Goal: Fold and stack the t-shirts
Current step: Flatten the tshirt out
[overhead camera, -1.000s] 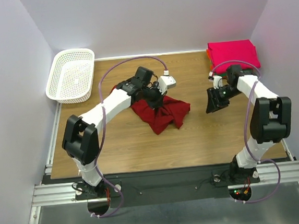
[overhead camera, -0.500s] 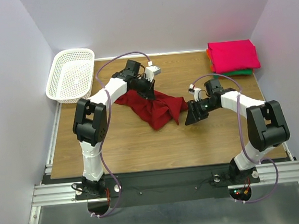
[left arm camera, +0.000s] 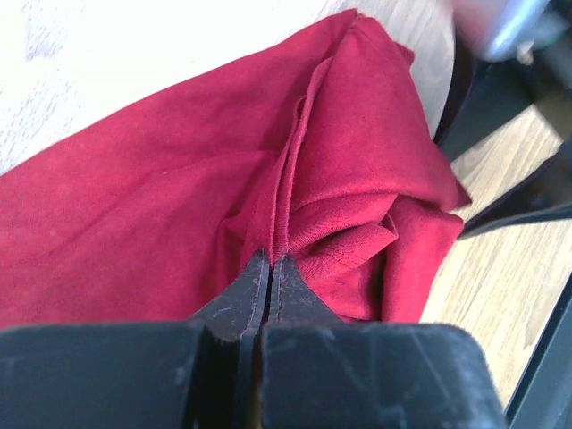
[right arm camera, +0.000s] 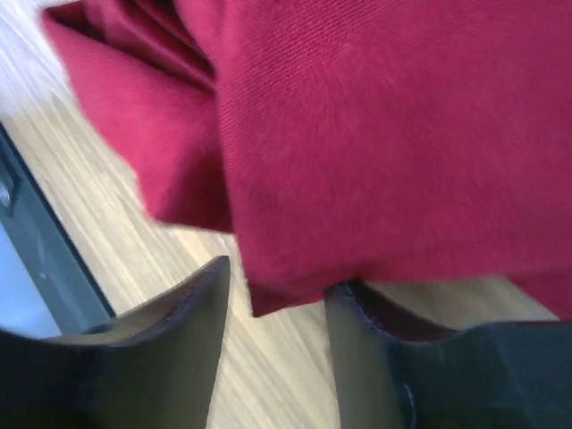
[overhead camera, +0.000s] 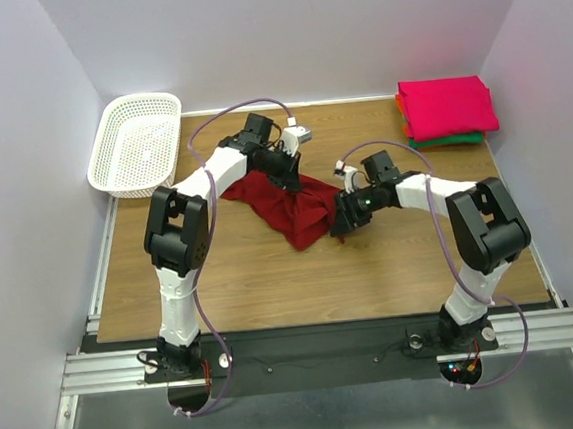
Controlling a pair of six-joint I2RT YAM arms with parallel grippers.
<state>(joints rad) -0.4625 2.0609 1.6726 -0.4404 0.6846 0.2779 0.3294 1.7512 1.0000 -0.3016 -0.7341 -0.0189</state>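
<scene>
The crimson t-shirt (overhead camera: 291, 206) lies crumpled on the wooden table (overhead camera: 272, 276) at its middle. My left gripper (overhead camera: 294, 181) is shut on a fold of the shirt at its back edge; in the left wrist view the left gripper (left arm camera: 271, 261) pinches a ridge of the red cloth (left arm camera: 179, 206). My right gripper (overhead camera: 340, 224) is open at the shirt's right corner; in the right wrist view the right gripper (right arm camera: 279, 290) has a corner of the cloth (right arm camera: 375, 134) between its spread fingers. A stack of folded shirts, bright pink (overhead camera: 446, 105) on top of orange and green, sits at the back right.
A white lattice basket (overhead camera: 137, 143) stands at the back left corner. Grey walls close in the table at the back and both sides. A metal rail (overhead camera: 318, 347) runs along the near edge by the arm bases.
My right gripper has moved left from near the pink stack to the shirt's right corner. My left gripper has shifted back and left, and the shirt now lies more spread toward the left.
</scene>
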